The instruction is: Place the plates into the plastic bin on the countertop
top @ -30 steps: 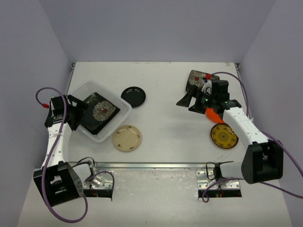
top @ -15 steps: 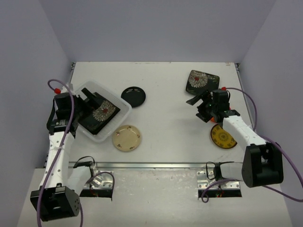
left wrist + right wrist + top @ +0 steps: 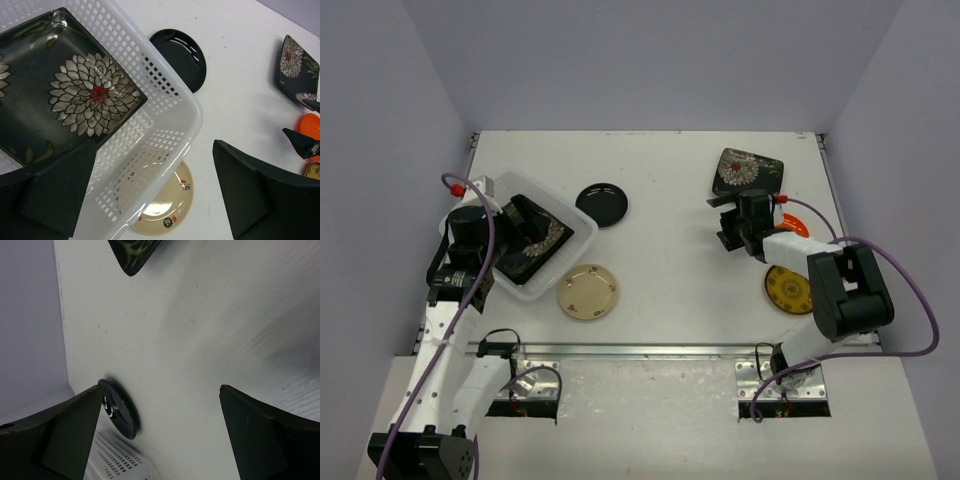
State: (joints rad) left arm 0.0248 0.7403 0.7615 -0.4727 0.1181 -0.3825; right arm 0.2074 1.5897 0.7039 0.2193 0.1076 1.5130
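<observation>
The plastic bin stands at the left of the countertop and holds a black square plate with a white flower. My left gripper hovers open over the bin's left and middle part, holding nothing. Loose on the countertop lie a round black plate, a cream plate, a second flowered square plate, an orange plate partly behind the right arm, and a yellow plate. My right gripper is open and empty, below the flowered plate, its fingers pointing left toward the black plate.
A metal rail runs along the front edge. Grey walls close in the left, right and back. Bare white surface lies between the bin and the right arm.
The left gripper has swung from the bin's left side to above it. The right gripper has come down in front of the flowered square plate and turned, leaving most of that plate uncovered.
</observation>
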